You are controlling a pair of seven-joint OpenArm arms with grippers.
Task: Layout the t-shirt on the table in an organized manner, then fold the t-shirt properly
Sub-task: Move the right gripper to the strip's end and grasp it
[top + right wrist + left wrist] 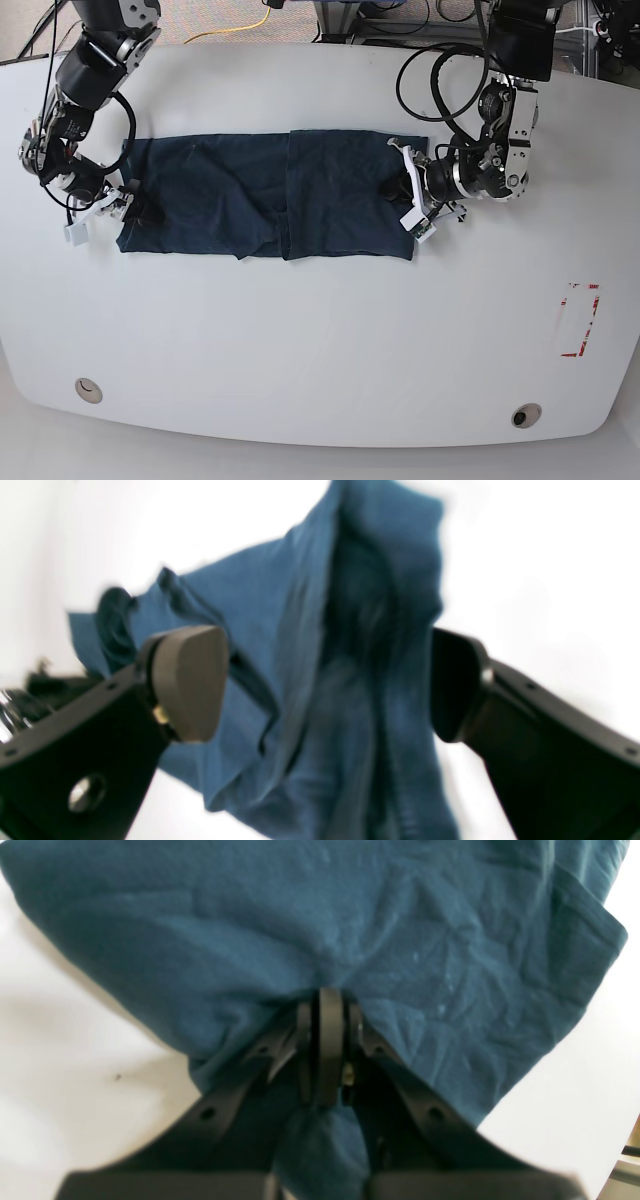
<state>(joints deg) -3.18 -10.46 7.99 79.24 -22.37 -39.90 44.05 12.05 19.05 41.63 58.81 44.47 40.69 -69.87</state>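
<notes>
Left gripper (327, 1040) was nearest the lens, jaws pressed together on a pinch of the shirt (320, 930), with cloth bunched between and below the fingers (330, 1030) and the rest spreading away ahead of them, wrinkled. Table (60, 1065) showed white on both sides of that gripper. Right gripper (325, 685) had its jaws wide apart, straddling a blurred ridge of shirt (350, 680) that ran between the two pads (190, 680); whether either pad touched the cloth couldn't be told.

From the base view the shirt (270, 205) lay as a long flat band on the table (320, 350), folded over near the middle, stretched between both grippers: left gripper (408, 192) at one short end, right gripper (130, 205) at the opposite short end. Red dashed mark (580, 320) sat well apart from the shirt, beyond the left gripper.
</notes>
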